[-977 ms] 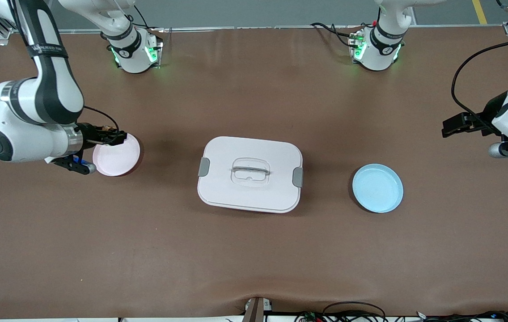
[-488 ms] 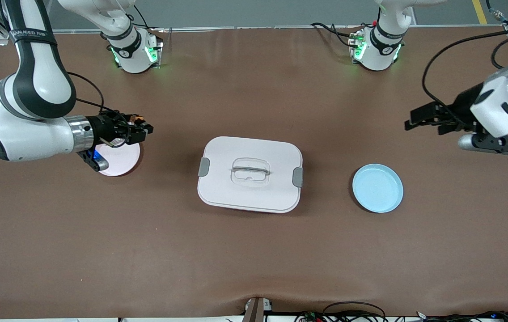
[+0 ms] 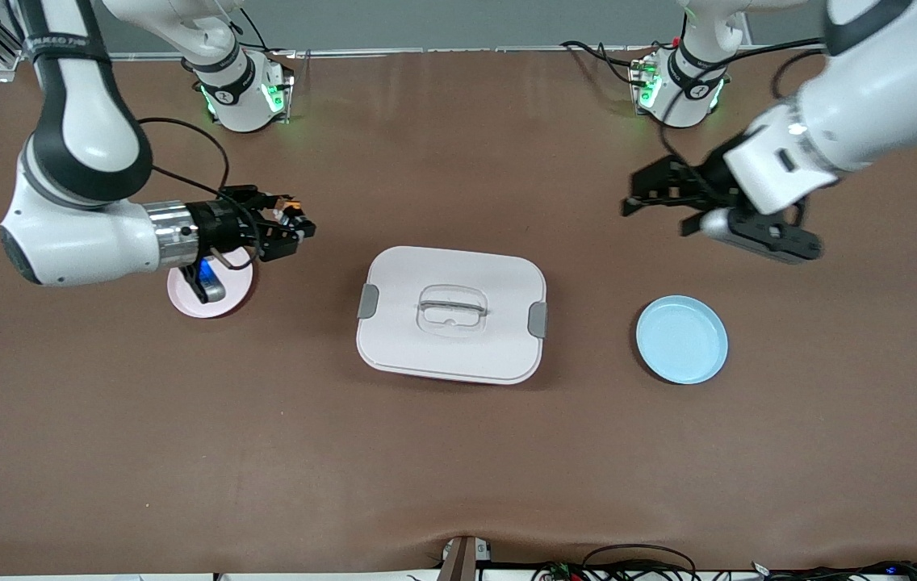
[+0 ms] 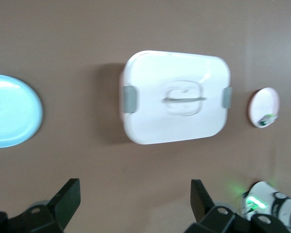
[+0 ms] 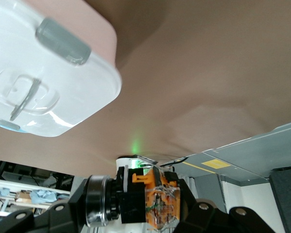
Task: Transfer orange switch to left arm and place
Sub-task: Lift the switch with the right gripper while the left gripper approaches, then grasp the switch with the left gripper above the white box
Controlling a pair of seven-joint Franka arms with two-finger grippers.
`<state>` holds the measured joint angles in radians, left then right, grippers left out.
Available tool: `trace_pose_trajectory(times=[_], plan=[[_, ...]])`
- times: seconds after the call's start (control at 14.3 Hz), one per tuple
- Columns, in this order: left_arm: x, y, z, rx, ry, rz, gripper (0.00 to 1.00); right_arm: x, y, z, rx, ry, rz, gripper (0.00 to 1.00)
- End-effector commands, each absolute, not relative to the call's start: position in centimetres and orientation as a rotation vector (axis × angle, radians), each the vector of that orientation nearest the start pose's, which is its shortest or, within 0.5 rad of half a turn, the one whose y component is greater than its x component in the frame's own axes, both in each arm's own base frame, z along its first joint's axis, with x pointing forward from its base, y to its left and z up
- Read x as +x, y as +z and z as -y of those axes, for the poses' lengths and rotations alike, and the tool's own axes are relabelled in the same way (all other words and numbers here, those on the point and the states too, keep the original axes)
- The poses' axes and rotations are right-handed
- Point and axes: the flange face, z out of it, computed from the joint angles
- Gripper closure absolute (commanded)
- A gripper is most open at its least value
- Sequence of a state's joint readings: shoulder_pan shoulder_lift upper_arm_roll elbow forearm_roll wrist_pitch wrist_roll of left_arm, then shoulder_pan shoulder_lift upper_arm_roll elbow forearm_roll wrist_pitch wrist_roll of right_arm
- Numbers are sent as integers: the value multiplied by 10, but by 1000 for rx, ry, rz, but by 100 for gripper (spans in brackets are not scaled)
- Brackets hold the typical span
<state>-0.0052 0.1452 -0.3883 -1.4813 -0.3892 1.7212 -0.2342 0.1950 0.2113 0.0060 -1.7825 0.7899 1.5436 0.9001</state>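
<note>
While the right gripper [image 3: 297,230] hangs in the air at the left of the front frame, over the bare table between the pink plate [image 3: 184,297] and the box [image 3: 450,315], its jaws are clamped on the orange switch [image 3: 291,216]. In the right wrist view the switch [image 5: 157,201] sits low in the picture, pinched between the black fingers [image 5: 203,213], with the box [image 5: 48,82] filling the upper left corner. The left gripper [image 3: 642,198] is up at the upper right of the front frame, over open table above the blue plate [image 3: 682,339], jaws spread wide and holding nothing. From the left wrist view the box [image 4: 174,97] lies mid-frame, with the blue plate [image 4: 9,116] at the left edge and the pink plate [image 4: 263,107] at the right.
</note>
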Motion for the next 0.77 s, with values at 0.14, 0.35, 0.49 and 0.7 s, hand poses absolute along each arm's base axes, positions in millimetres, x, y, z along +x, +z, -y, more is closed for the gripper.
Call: trace_pose_trajectory(times=[0.14,0.35,0.49,0.7], plan=[[523,597,334,-3700,86,38,0,547,477,-282,-2185,994,-1236,86],[498,589,365,-3701,95,150,0,542,500,-330,-2113,937,-1338,85],[476,568,388,-3723,-2,228,0,543,506,-357,-2053,908,-1429,84],[457,551,414,-3767,-85,371,0,537,507,-387,-2005,849,-1442,85]])
